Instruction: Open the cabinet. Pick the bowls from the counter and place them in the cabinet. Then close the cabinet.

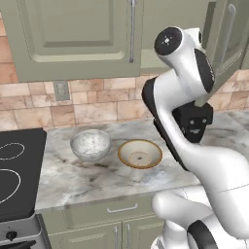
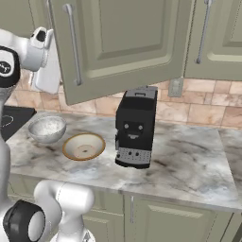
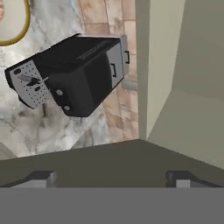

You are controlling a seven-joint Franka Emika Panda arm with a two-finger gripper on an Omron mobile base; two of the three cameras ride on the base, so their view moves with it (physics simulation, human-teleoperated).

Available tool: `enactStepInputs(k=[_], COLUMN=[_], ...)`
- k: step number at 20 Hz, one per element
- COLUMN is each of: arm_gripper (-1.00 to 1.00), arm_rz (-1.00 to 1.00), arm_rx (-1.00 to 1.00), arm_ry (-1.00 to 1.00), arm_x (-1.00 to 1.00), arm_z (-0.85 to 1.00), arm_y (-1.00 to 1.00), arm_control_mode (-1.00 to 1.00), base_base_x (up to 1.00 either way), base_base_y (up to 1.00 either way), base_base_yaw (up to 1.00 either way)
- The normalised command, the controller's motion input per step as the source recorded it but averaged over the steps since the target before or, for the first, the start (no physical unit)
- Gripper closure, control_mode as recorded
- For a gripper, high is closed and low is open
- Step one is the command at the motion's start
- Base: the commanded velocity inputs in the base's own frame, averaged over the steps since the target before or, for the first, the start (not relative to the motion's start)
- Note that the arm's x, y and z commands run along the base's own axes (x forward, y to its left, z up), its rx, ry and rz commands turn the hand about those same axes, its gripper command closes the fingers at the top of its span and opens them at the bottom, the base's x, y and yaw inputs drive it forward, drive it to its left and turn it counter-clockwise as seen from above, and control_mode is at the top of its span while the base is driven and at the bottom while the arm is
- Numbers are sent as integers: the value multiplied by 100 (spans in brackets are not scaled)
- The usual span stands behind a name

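The cabinet [image 1: 73,39] has its left door shut, while its right door [image 2: 123,42] is swung out over the counter [image 2: 189,160]. The deep speckled bowl [image 1: 90,144] and the shallow tan bowl [image 1: 140,153] sit side by side on the counter, also seen as speckled bowl [image 2: 47,128] and tan bowl [image 2: 84,145]. My gripper [image 3: 110,177] is open and empty, up high at the open door, whose dark olive edge crosses just beyond the fingertips [image 3: 41,177]. The pale cabinet inside [image 3: 192,65] lies to the right. A sliver of the tan bowl [image 3: 13,22] shows at the top left.
A black coffee machine [image 2: 136,127] stands on the counter right of the bowls, under the open door. A black stovetop [image 1: 14,170] borders the counter on the left. Another shut wall door [image 2: 215,38] hangs further right. Lower cabinets [image 1: 107,228] run beneath.
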Motion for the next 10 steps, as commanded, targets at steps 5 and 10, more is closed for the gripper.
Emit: enactStepInputs(k=[5,10], arm_gripper=[-100,-100], arm_rz=[-26,-29], arm_rx=[0,0], arm_ry=[0,0], arm_x=[-100,-98], arm_z=[-3,-2], arm_y=[-67,-97], arm_control_mode=[-100,-100], base_base_x=[0,0], base_base_y=[0,0], base_base_yaw=[0,0])
